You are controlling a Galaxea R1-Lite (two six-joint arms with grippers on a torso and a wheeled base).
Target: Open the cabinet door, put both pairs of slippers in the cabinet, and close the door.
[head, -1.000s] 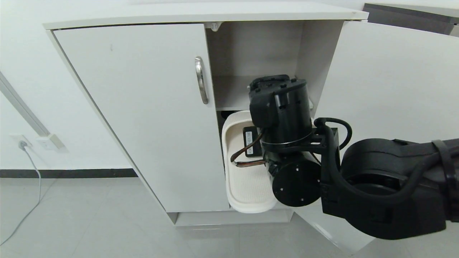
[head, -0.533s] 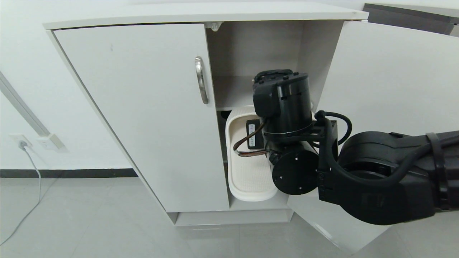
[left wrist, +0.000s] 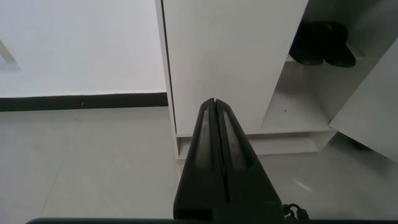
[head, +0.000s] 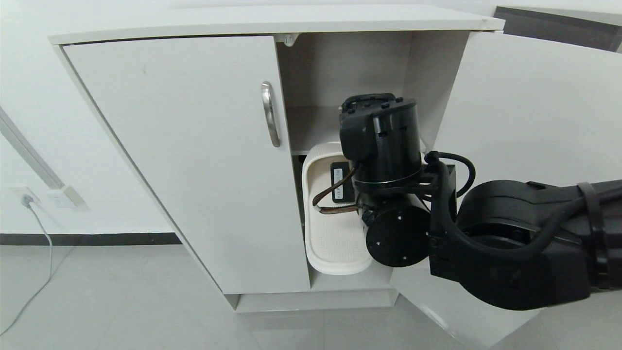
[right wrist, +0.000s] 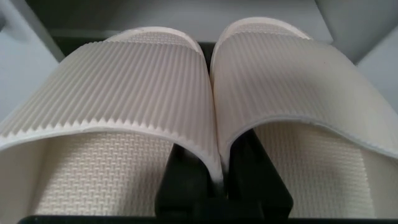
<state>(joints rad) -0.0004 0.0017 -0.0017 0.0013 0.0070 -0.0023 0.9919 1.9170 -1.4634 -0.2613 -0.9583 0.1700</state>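
A cream pair of slippers (head: pixel 335 240) is held side by side, toes toward the white cabinet, still in front of its upper shelf's edge. My right gripper (right wrist: pixel 221 186) is shut on the two inner strap edges (right wrist: pixel 211 134), and its black wrist (head: pixel 384 146) hides much of the pair in the head view. A black pair of slippers (left wrist: pixel 322 51) lies on the shelf below, sticking out over its front edge. My left gripper (left wrist: pixel 214 107) is shut on nothing, low over the floor in front of the shut left door (left wrist: pixel 230 56).
The right door (head: pixel 525 112) stands swung open beside my right arm. The left door (head: pixel 194 146) with its metal handle (head: pixel 270 114) is shut. A bare shelf (head: pixel 311 129) spans the upper compartment. Grey tiled floor (head: pixel 121 301) lies in front; a cable (head: pixel 46 253) hangs from a wall socket at far left.
My right arm has carried the cream slippers a short way at the same height. The head camera has shifted slightly.
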